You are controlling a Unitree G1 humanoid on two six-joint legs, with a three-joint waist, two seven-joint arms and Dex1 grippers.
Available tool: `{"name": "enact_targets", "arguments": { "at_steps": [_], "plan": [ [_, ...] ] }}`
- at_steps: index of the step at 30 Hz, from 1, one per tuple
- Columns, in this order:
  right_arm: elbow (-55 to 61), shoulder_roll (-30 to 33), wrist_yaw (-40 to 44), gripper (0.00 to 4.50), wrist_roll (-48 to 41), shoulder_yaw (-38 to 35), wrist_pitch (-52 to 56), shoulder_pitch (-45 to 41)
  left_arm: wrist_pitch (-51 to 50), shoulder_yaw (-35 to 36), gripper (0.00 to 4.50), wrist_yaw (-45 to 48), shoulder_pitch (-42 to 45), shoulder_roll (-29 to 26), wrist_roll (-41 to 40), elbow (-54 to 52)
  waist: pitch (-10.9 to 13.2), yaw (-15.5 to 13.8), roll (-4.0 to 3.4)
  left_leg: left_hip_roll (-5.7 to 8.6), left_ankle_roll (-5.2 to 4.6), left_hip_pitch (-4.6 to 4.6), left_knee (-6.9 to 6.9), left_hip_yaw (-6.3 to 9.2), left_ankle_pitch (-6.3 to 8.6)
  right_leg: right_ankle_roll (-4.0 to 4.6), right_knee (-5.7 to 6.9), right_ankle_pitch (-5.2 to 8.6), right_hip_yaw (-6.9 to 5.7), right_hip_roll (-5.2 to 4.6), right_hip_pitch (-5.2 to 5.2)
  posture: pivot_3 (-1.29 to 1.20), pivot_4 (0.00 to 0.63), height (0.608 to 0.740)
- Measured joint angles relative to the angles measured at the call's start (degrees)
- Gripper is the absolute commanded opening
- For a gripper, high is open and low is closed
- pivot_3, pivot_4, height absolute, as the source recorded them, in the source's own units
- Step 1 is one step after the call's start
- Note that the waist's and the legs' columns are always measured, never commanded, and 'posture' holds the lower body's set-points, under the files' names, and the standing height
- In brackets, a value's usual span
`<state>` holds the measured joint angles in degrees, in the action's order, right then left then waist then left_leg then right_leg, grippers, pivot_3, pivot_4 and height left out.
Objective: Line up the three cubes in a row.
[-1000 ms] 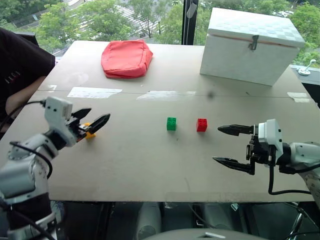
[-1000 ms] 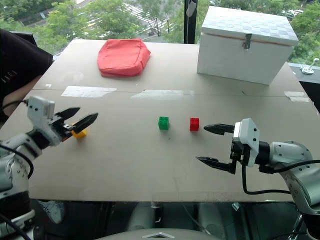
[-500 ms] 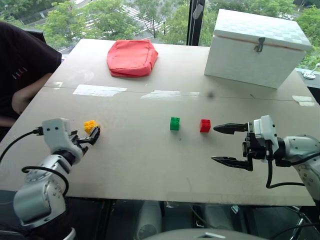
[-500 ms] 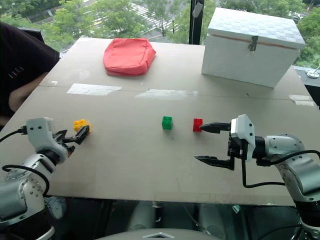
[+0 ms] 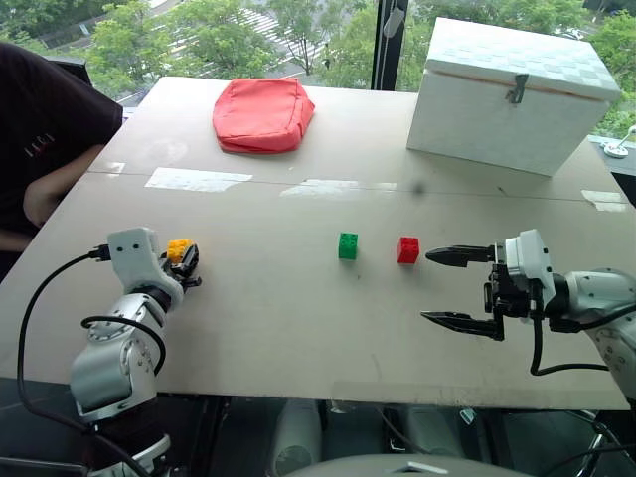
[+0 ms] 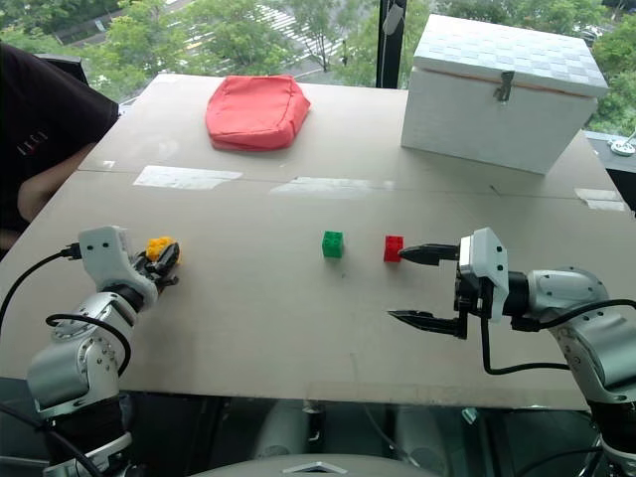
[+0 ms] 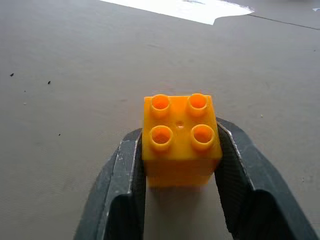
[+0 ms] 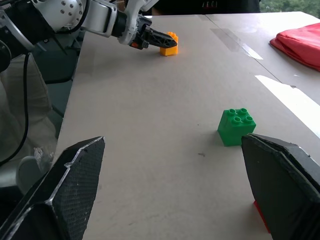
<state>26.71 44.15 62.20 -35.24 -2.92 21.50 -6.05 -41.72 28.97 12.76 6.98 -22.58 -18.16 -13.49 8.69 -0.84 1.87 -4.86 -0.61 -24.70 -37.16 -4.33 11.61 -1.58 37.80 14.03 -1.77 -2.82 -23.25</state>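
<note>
Yellow cube (image 7: 181,138) sits upright on the desk (image 5: 298,318) near its left edge, studs up, clamped between the two black fingers (image 7: 122,175) of the left end effector (image 5: 185,266). The left arm reaches forward low over the desk, its wrist bent so that the fingers slant downward, one pad pressed against each side wall of the cube. The cube's base rests on the desk.

Green cube (image 5: 348,245) and red cube (image 5: 407,249) stand near the middle of the desk, side by side with a gap between them, well apart from the yellow one. The right arm comes in from the right edge and its end effector (image 5: 457,288) points across toward the left, held above the desk with its fingers spread wide and nothing between them. One fingertip (image 5: 434,256) lies just beside the red cube, not touching it.

At the far side of the desk lie a red pouch (image 5: 260,115) and a white box (image 5: 507,94). A person's arm (image 5: 45,184) rests at the desk's left edge.
</note>
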Motion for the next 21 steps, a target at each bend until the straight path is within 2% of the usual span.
{"name": "enact_targets", "arguments": {
  "at_steps": [3, 6, 9, 12, 15, 16, 17, 21],
  "plan": [
    [1.0, 0.1, -0.6, 4.5, -0.1, -0.4, 0.5, 1.0, 1.5, -0.4, 1.29, 4.2, -0.1, -2.1, -1.4, 1.9, 0.0, 0.0, 0.0, 0.0, 0.0, 0.0, -0.01, -0.03, 0.0, 0.0, 0.0, 0.0, 0.01, -0.02, -0.01, 0.0, 0.15, 0.74],
    [2.3, 0.1, -1.6, 4.5, -0.4, -0.7, 0.8, 1.9, 4.3, -2.9, 1.29, 15.6, 0.1, -8.5, -4.4, 4.5, 0.0, 0.0, 0.0, -0.01, 0.01, -0.01, 0.0, 0.0, 0.01, 0.01, -0.01, 0.01, -0.05, -0.03, -0.05, 0.0, 0.15, 0.74],
    [3.0, 0.1, -2.9, 4.5, -0.5, -2.0, 0.9, 3.1, 11.2, -8.8, 1.29, 30.7, 3.3, -16.1, -4.6, 9.8, 0.0, -0.2, -0.06, 0.02, 0.02, -0.04, 0.02, -0.07, 0.01, 0.02, -0.04, 0.01, -0.1, -0.17, -0.12, 0.0, 0.15, 0.74],
    [4.6, 0.1, -4.2, 4.5, -0.7, -3.1, 1.2, 4.9, 16.6, -18.1, 1.29, 51.5, 12.4, -23.3, -4.5, 21.8, 0.0, -0.2, -0.07, 0.03, 0.01, -0.09, 0.03, -0.11, 0.01, 0.01, -0.08, 0.01, -0.13, -0.18, -0.18, 0.0, 0.15, 0.74],
    [5.5, 0.3, -5.3, 4.5, -0.8, -4.5, 2.0, 6.2, 25.2, -25.1, 1.29, 63.9, 21.1, -24.3, -1.4, 33.2, 0.0, -0.1, -0.09, 0.05, -0.01, -0.18, 0.04, -0.19, 0.01, 0.01, -0.11, 0.0, -0.09, -0.19, -0.19, 0.0, 0.15, 0.74],
    [6.2, 0.5, -5.6, 4.5, -1.0, -5.2, 2.2, 7.0, 28.9, -28.0, 1.29, 67.9, 25.1, -24.1, 0.4, 38.5, 0.0, -0.1, -0.08, 0.06, -0.02, -0.21, 0.04, -0.18, 0.01, 0.0, -0.1, 0.0, -0.09, -0.15, -0.2, 0.0, 0.15, 0.74],
    [7.2, 0.6, -6.2, 4.5, -1.4, -6.0, 2.5, 7.8, 35.0, -32.0, 1.29, 72.6, 32.2, -22.9, 4.2, 48.4, 0.0, -0.3, -0.07, 0.06, -0.02, -0.27, 0.03, -0.11, 0.01, 0.0, -0.1, 0.01, -0.12, -0.07, -0.21, 0.0, 0.15, 0.74],
    [9.0, 1.0, -7.2, 4.5, -2.1, -7.4, 3.4, 9.0, 45.4, -36.2, 1.29, 76.4, 43.2, -19.0, 10.1, 64.7, 0.0, -0.1, -0.06, 0.05, -0.03, -0.38, 0.02, -0.12, 0.01, -0.05, -0.12, -0.01, -0.08, -0.02, -0.31, 0.0, 0.15, 0.74]
  ]
}}
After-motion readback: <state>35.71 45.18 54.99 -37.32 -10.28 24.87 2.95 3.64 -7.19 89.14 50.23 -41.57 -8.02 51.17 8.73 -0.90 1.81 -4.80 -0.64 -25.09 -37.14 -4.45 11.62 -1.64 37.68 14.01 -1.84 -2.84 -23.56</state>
